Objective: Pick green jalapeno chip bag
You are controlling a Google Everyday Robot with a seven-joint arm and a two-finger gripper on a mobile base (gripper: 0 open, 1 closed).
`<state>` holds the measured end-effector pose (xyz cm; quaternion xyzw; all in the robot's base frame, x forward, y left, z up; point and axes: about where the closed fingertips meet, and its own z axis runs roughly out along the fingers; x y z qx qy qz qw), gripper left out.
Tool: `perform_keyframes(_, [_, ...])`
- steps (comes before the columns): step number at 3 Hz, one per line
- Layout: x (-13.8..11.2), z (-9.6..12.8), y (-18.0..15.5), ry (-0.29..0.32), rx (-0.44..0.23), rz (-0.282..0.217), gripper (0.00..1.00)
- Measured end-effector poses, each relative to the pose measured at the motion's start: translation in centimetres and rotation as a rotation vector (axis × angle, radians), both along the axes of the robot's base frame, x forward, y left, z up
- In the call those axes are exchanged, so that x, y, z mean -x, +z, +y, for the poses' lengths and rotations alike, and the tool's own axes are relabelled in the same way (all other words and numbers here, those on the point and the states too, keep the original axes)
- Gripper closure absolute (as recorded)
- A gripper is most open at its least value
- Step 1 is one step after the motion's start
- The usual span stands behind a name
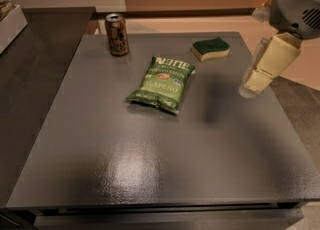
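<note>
The green jalapeno chip bag [161, 84] lies flat near the middle of the dark table [150, 164], with white block lettering at its far end and pale "JALAPENO" text near its front. My gripper [252, 85] hangs above the table's right edge, well to the right of the bag and clear of it, holding nothing. The grey arm head [299, 1] is at the top right.
A brown drink can [117, 34] stands upright at the back left of the table. A green-and-yellow sponge [211, 48] lies at the back right, between the bag and my gripper. A darker counter [35, 59] adjoins on the left, with a white box [10, 21] on it.
</note>
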<state>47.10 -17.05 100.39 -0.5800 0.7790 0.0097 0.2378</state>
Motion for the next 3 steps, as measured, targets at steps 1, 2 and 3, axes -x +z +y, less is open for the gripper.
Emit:
perform_keyframes(1, [-1.7, 2.9, -0.4, 0.005, -0.056, 0.009, 0.00])
perform_keyframes(2, [-3.3, 5.2, -1.6, 0.000, -0.094, 0.030, 0.00])
perform_keyframes(3, [-4.9, 7.4, -2.9, -0.010, -0.112, 0.056, 0.00])
